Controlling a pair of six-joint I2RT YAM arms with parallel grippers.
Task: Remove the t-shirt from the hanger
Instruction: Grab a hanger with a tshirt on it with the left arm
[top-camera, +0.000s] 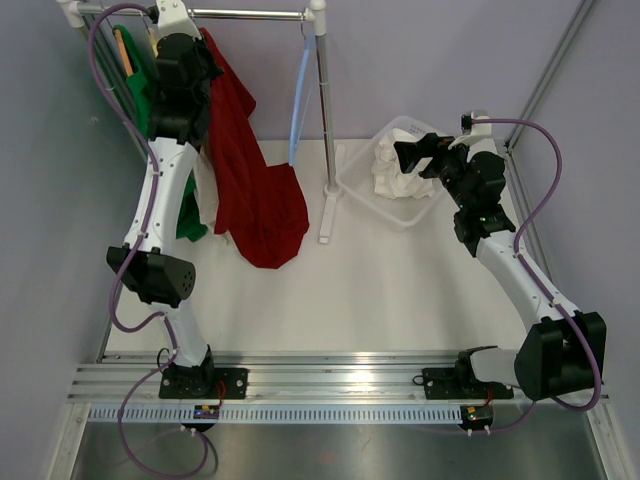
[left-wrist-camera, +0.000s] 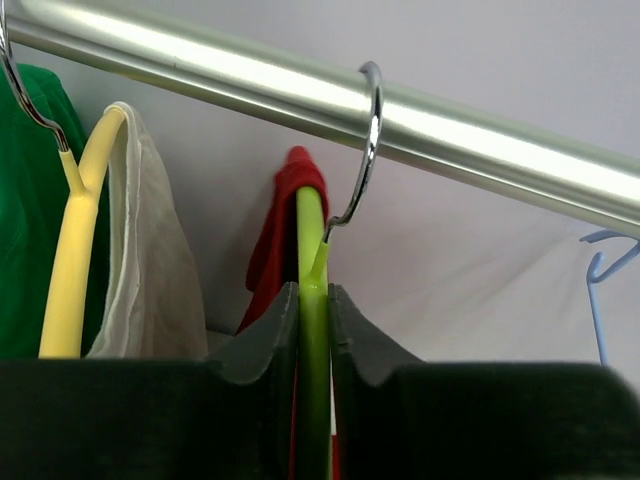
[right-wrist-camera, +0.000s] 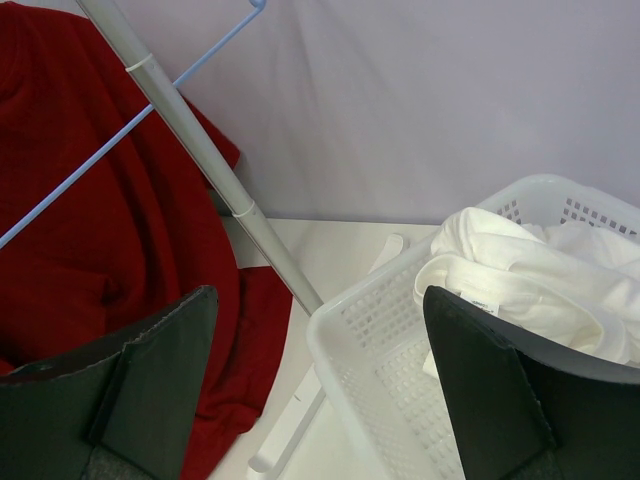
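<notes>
Dark, matte fingers (left-wrist-camera: 255, 345) of the left gripper (left-wrist-camera: 313, 310) are clamped together on the neck of the lime-green hanger (left-wrist-camera: 311, 230), just below its chrome hook (left-wrist-camera: 370, 140). The finger pads are flat and wedge-shaped; the hanger is smooth moulded plastic. The hook loops over a round, brushed-metal rail (left-wrist-camera: 500, 150).

Hangers on the rail, counted: four.
1. Lime-green hanger, gripped.
2. Yellow hanger (left-wrist-camera: 75, 240), smooth plastic with a wire hook.
3. Blue hanger (top-camera: 300, 95), thin, near the rack's upright (top-camera: 323, 130).
4. Orange hanger, at the far left.

Garments on the rail, counted: three.
1. Green garment (left-wrist-camera: 25, 200), at the far left.
2. Cream garment (left-wrist-camera: 150, 260), thin and limp, on the yellow hanger.
3. Red t-shirt (top-camera: 255, 190), on the lime-green hanger.

The red t-shirt is soft, unpatterned knit cloth. One shoulder sits bunched over the hanger's arm, just behind the left gripper. The body hangs in long folds between the left arm and the upright, and its lower part appears to rest on the white table (top-camera: 380, 290) beside the rack's foot.

The right gripper (top-camera: 415, 155) is well apart from the rail, with its two fingers spread wide. It hangs over the far-right part of one white perforated plastic basket (top-camera: 365, 190). The basket holds crumpled white cloth (top-camera: 395, 170).
</notes>
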